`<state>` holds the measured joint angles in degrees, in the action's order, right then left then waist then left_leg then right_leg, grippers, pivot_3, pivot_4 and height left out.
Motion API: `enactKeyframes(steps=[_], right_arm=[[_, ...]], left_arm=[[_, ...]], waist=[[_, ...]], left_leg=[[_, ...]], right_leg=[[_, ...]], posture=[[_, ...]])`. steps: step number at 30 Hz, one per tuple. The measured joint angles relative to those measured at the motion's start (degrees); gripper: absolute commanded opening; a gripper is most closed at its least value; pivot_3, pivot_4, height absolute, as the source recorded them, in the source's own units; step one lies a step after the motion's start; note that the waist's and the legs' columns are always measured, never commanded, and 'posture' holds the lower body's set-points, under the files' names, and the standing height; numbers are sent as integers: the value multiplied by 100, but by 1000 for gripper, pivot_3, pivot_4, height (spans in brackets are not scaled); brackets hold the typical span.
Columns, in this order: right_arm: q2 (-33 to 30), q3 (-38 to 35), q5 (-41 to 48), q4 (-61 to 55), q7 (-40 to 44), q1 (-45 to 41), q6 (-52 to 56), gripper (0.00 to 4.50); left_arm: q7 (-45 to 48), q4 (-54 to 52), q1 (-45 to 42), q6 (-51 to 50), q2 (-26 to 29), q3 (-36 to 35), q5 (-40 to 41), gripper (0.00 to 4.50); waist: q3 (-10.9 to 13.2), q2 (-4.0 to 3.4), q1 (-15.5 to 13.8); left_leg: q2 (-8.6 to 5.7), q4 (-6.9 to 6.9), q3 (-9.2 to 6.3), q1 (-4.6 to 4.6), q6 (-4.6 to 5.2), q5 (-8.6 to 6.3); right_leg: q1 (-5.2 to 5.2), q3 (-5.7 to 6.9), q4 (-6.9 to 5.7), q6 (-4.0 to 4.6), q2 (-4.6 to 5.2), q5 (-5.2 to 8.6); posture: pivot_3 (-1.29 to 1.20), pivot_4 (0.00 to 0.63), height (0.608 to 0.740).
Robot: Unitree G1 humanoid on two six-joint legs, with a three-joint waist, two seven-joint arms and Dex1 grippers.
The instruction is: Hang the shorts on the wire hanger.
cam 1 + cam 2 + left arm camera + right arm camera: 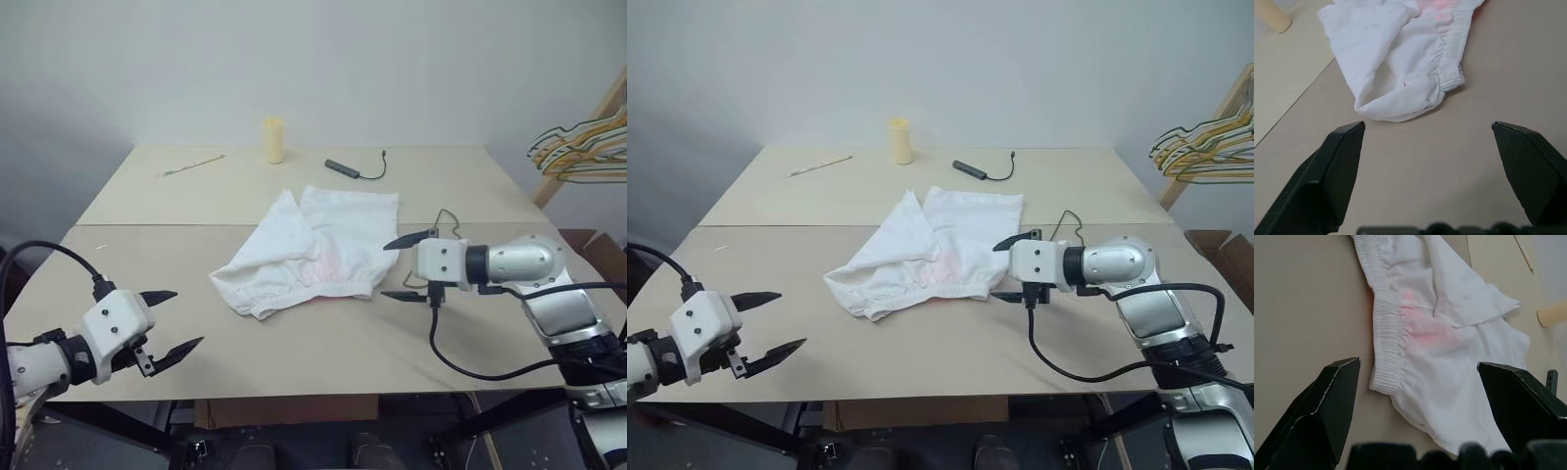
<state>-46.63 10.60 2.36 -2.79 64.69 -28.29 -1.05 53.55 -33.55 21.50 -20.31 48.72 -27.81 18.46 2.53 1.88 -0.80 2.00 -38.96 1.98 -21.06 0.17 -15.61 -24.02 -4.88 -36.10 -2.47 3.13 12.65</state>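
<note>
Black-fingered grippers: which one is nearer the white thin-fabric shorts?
The right gripper, its open jaws beside the white thin-fabric shorts' gathered waistband; the left gripper hovers farther away.

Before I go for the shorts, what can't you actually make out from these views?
- Wire hanger: a thin wire loop beside the right hand, the rest behind that arm.
- Shorts: crumpled, leg openings folded under; cut off by both wrist views' edges.
- Yellow and green hangers: cut off by the head view's right edge.

Place: a bare test room or lab.
Evidence: plain white wall (392, 59), pale wooden counter (294, 352), wire hangers (583, 147) clustered on a wooden rack (588, 137).
</note>
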Motion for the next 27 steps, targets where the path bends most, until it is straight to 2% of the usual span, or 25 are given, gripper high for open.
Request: enactKeyframes(steps=[9,16,21,27], right_arm=[[90,14,-8,-6,2,-2,46,4445],[140,195,-2,-346,135,-169,769,4445],[688,610,-87,-713,31,-398,1362,4445],[1762,1433,-407,-836,-314,-985,2308,4445]], left_arm=[[-156,-71,-92,-284,-89,-2,150,4500],[-71,-54,13,-194,-29,19,-56,4500],[-46,41,92,-122,43,195,-251,4500],[-31,69,130,-108,55,463,-366,4500]], waist=[[0,0,1],[0,0,7],[-1,-1,23],[-2,-2,25]], left_leg=[[0,0,0,0,0,0],[1,0,0,0,0,0],[1,0,1,1,0,0],[3,1,2,-2,-1,0]], right_leg=[[0,0,0,0,0,0],[-1,0,-1,0,-1,0],[-4,0,-3,1,-1,0],[-12,2,-9,2,-2,-1]], posture=[[124,0,740],[111,0,740],[88,0,740],[66,0,740]])
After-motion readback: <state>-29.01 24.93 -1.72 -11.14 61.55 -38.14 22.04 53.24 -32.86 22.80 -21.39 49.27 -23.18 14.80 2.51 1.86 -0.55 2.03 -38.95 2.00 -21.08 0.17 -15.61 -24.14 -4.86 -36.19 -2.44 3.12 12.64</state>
